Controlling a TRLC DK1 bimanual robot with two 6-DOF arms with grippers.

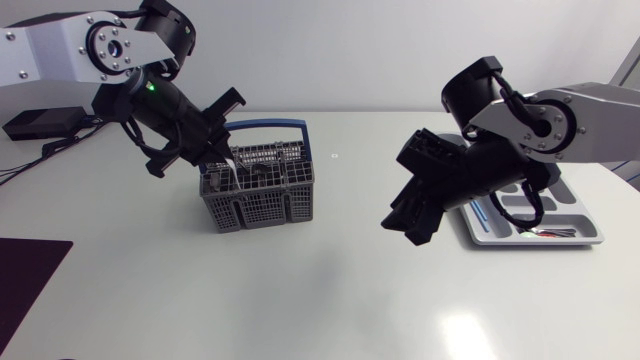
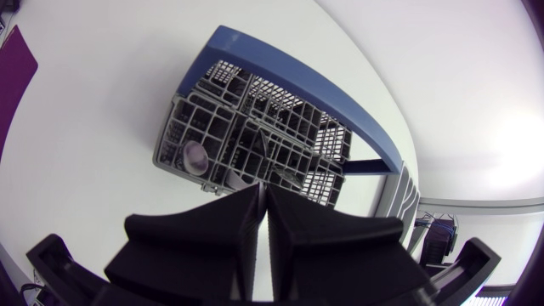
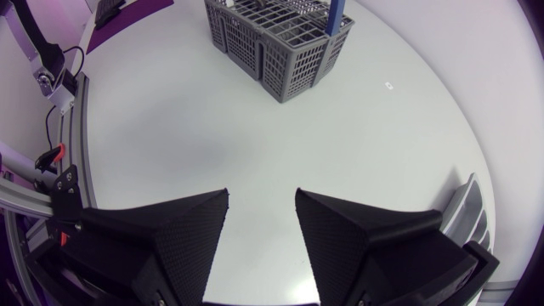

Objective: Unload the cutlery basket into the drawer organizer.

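The grey cutlery basket (image 1: 258,188) with a blue handle (image 1: 270,127) stands left of the table's middle. My left gripper (image 1: 214,152) hangs tilted over its left side, fingers shut. In the left wrist view the gripper (image 2: 263,194) has its tips at the basket (image 2: 255,127), right at a white piece (image 2: 255,151) of cutlery; I cannot tell whether they pinch it. A pale purple handle end (image 2: 195,155) sits in a corner cell. My right gripper (image 1: 405,226) hangs open and empty right of centre, beside the grey drawer organizer (image 1: 590,232), which holds some cutlery (image 1: 545,232).
A dark purple mat (image 1: 25,275) lies at the front left corner. A black box (image 1: 40,123) with cables sits at the back left. In the right wrist view the basket (image 3: 280,38) lies far ahead of the gripper (image 3: 262,212), with the organizer's rim (image 3: 473,208) beside it.
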